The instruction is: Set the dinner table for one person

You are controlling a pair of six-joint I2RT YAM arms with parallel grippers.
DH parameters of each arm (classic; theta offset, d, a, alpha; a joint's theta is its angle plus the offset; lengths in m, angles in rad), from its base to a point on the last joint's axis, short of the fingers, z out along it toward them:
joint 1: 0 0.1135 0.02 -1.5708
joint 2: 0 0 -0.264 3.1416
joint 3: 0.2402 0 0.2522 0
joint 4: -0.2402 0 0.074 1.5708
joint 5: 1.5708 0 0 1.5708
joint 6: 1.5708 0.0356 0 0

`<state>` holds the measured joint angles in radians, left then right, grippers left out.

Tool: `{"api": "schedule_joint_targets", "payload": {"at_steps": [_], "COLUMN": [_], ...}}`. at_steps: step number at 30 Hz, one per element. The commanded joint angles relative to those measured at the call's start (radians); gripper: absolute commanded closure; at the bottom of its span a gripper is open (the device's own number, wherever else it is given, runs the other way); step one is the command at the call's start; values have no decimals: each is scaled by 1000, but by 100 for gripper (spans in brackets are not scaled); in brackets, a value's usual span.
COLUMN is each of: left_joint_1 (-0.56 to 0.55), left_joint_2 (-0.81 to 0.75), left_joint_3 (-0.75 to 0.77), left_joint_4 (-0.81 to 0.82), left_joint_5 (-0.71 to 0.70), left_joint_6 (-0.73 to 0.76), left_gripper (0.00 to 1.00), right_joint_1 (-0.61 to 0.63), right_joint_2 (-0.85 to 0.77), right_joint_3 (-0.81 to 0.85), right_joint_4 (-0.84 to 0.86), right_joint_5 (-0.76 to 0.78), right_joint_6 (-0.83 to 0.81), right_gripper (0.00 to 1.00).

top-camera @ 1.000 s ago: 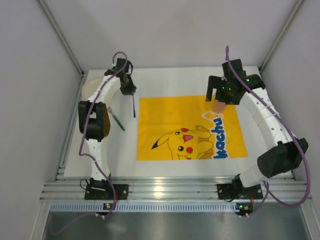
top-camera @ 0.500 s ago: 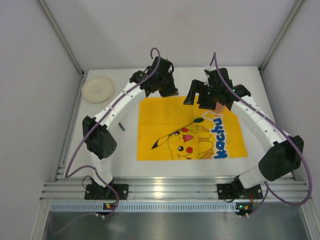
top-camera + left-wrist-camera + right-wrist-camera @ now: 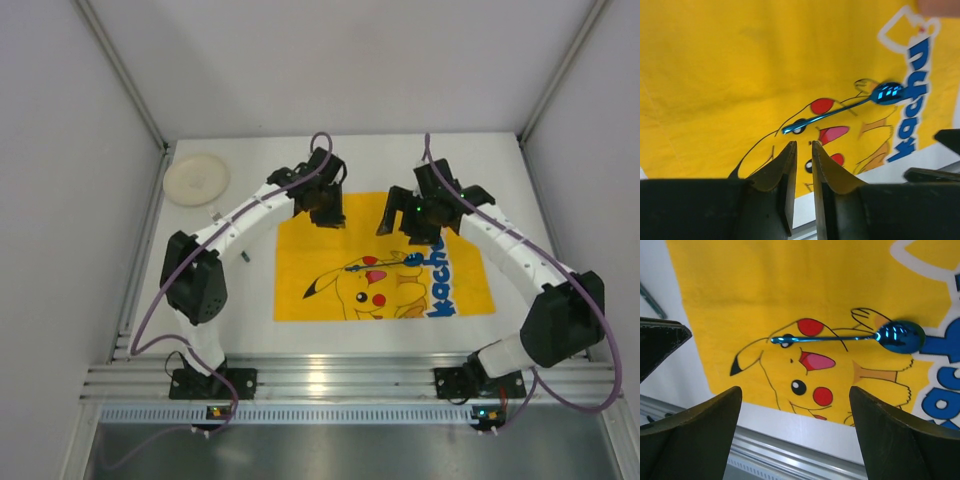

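A shiny blue spoon (image 3: 385,263) lies flat on the yellow cartoon mat (image 3: 310,225), which is spread on the white dinner table (image 3: 520,160). The spoon shows in the left wrist view (image 3: 840,107) and the right wrist view (image 3: 840,338), its bowl to the right. My left gripper (image 3: 326,208) hovers above the mat's far edge; its jaws (image 3: 804,144) stand almost together with nothing between them. My right gripper (image 3: 413,218) hovers over the mat's right half, its jaws (image 3: 795,389) wide open and empty. A cream plate (image 3: 196,178) sits at the far left corner.
A thin teal utensil (image 3: 243,256) lies on the table left of the mat, partly under the left arm; it also shows in the right wrist view (image 3: 650,297). A peach-coloured object (image 3: 939,6) sits at the mat's far right. The aluminium rail (image 3: 350,380) runs along the near edge.
My left arm swung from the far left to over the mat. The spoon it carried now lies on the mat. My right gripper moved left and nearer, over the mat.
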<state>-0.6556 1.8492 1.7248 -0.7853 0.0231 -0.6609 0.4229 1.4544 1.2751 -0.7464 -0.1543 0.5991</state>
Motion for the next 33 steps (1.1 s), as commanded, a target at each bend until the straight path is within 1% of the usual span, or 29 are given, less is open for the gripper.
{"api": "schedule_joint_targets", "payload": {"at_steps": [1, 4, 5, 7, 8, 11, 15, 16, 19, 24, 27, 31, 33], "left_joint_1": [-1, -1, -1, -2, -3, -1, -1, -1, 1, 4, 4, 7, 5], "left_joint_2": [-5, 48, 62, 96, 103, 122, 148, 153, 179, 215, 223, 222, 219], "left_joint_3": [-103, -125, -126, -130, -131, -146, -142, -131, -97, -42, -19, -18, -21], "left_joint_4": [95, 97, 97, 90, 81, 80, 72, 69, 52, 17, -12, -38, -52], "left_joint_5": [49, 72, 77, 81, 81, 84, 89, 90, 101, 109, 103, 92, 87], "left_joint_6": [98, 103, 106, 119, 124, 145, 167, 172, 188, 221, 237, 254, 264], "left_gripper": [76, 76, 76, 77, 78, 79, 79, 79, 80, 81, 81, 82, 82], "right_joint_1": [-12, -35, -41, -45, -46, -47, -47, -47, -47, -46, -46, -46, -46], "right_joint_2": [18, 52, 64, 119, 135, 176, 211, 216, 234, 265, 273, 297, 308], "right_joint_3": [-74, -126, -123, -85, -68, -26, -19, -22, -34, -59, -86, -108, -121], "right_joint_4": [-93, -39, -39, -74, -88, -117, -133, -125, -104, -51, 13, 73, 90], "right_joint_5": [75, 85, 116, 151, 227, 318, 390, 394, 403, 441, 441, 426, 407], "right_joint_6": [31, 39, 36, 22, 18, 1, -2, -4, -5, -22, -30, -22, -10], "right_gripper": [12, 13, 13, 16, 17, 19, 25, 28, 33, 35, 37, 46, 52]}}
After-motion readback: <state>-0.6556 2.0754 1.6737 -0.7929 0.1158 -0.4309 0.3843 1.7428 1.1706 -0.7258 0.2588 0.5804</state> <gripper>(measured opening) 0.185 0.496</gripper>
